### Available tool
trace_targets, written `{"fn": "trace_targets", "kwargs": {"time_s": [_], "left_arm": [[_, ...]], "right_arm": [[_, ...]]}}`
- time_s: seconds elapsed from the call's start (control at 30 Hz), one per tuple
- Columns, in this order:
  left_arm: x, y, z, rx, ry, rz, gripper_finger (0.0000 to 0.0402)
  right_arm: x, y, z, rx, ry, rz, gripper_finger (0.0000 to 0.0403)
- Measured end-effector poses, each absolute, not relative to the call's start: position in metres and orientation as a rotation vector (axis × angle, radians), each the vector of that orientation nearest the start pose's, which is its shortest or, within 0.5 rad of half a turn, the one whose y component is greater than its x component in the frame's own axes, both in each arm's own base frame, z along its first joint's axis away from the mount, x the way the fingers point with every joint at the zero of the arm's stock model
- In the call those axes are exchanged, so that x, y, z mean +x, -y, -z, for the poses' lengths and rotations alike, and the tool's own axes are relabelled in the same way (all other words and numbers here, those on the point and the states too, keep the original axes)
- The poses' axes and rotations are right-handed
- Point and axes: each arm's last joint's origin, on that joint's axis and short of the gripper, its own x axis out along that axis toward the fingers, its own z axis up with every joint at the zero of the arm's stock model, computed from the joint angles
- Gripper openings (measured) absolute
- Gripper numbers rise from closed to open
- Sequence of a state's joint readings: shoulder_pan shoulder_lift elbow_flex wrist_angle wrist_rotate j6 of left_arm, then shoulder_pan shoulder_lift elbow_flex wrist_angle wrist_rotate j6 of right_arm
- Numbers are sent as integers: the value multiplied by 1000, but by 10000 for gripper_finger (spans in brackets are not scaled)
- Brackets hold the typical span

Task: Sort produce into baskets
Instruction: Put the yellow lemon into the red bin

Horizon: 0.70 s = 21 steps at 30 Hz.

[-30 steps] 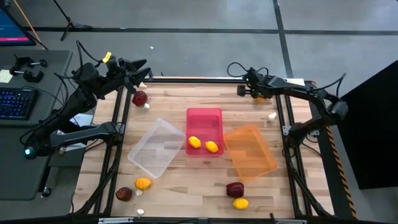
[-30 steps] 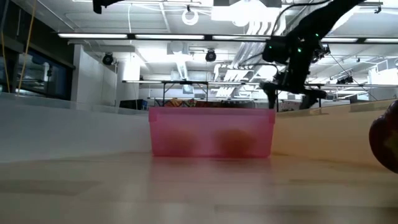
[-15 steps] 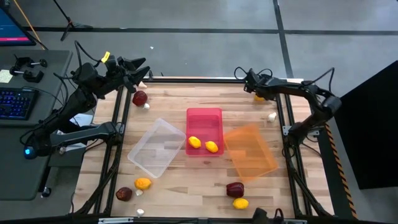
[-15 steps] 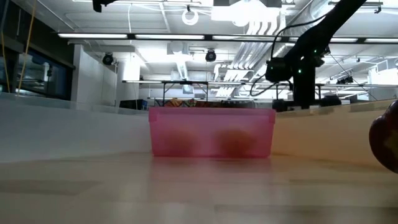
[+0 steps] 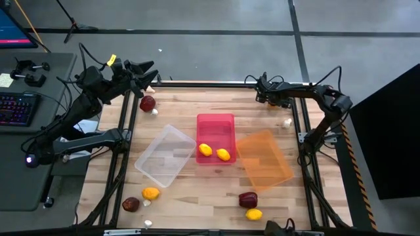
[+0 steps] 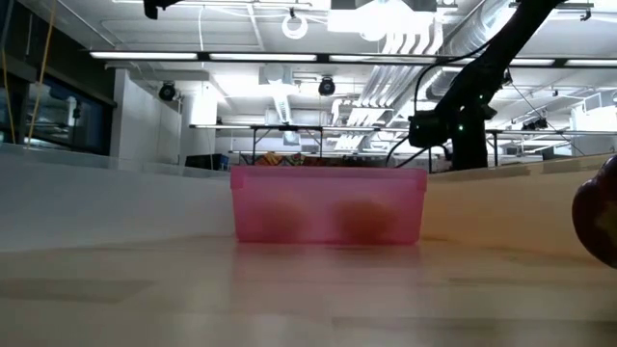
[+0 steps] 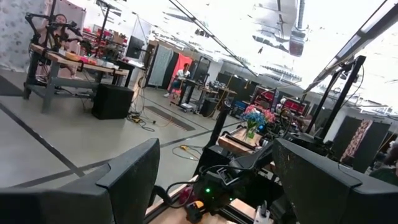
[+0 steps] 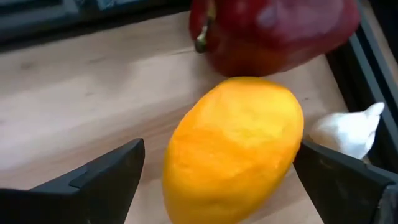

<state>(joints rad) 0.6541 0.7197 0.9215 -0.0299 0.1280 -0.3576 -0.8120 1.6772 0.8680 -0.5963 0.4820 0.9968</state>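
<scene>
Right pincer (image 8: pixel 217 180) wide open around a yellow-orange lemon-like fruit (image 8: pixel 233 146) on the wooden surface (image 5: pixel 190 196), gripping nothing, left pincer (image 5: pixel 149 78) partly open, empty, raised at the far-left corner

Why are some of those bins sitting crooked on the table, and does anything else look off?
The clear bin and orange bin lie skewed and empty, while the pink bin sits square, holding two yellow fruits. The rest of the produce is scattered loose near the table's corners. Nothing looks spilled or broken.
</scene>
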Motion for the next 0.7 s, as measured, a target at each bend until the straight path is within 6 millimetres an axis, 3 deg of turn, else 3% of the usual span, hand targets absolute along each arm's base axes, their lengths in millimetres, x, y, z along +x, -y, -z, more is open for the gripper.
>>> {"fn": "trace_targets", "kwargs": {"time_s": [0.17, 0.37, 0.57, 0.7], "left_arm": [[117, -85, -402, -291, 252, -487, 298], [117, -85, -402, -297, 253, -483, 298], [117, -85, -402, -334, 262, -477, 298], [117, -85, -402, -351, 265, -473, 298]], "right_arm": [[180, 207, -138, 870, -928, 1664, 367], [185, 205, -137, 868, -950, 1595, 289], [200, 195, -138, 833, -955, 1501, 214], [214, 184, -139, 807, -967, 1401, 203]]}}
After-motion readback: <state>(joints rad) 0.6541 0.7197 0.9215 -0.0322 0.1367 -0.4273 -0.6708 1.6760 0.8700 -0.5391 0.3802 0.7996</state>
